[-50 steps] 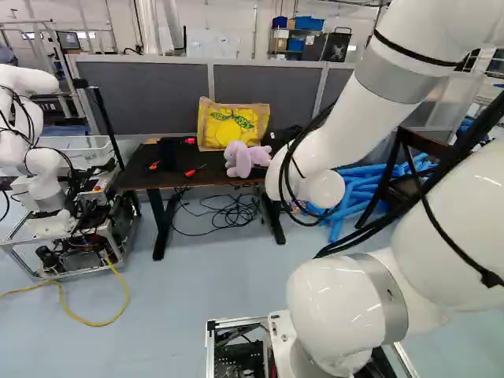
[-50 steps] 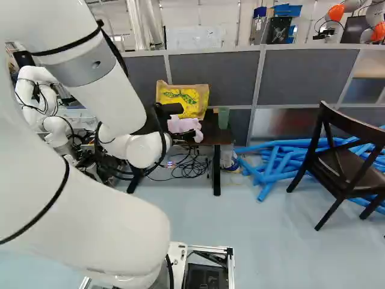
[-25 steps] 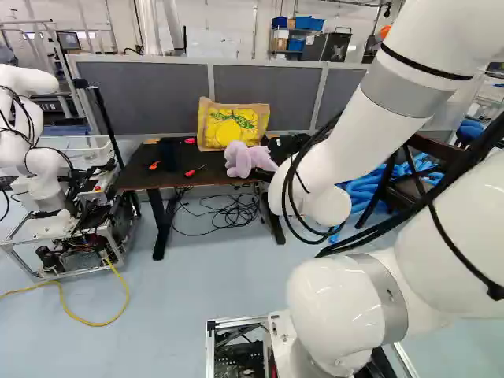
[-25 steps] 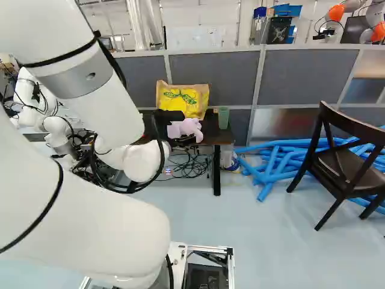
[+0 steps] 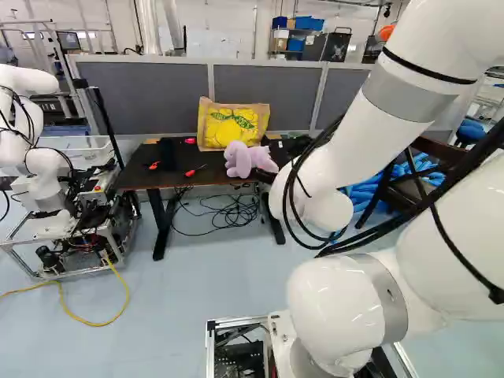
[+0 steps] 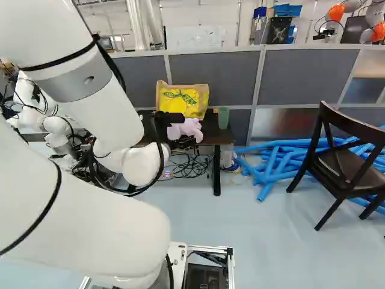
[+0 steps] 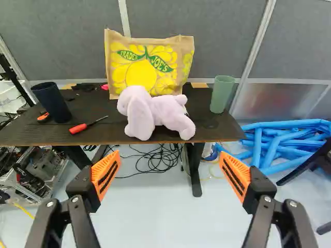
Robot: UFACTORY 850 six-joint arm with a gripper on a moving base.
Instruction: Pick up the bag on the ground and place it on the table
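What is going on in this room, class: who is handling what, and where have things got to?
A white arm reaches toward the table, but it is handling nothing: its fingers are open and empty. The yellow bag stands upright on the table, behind a purple toy. A dark cup, a green cup and a screwdriver are there too. The bag's placing looks done.
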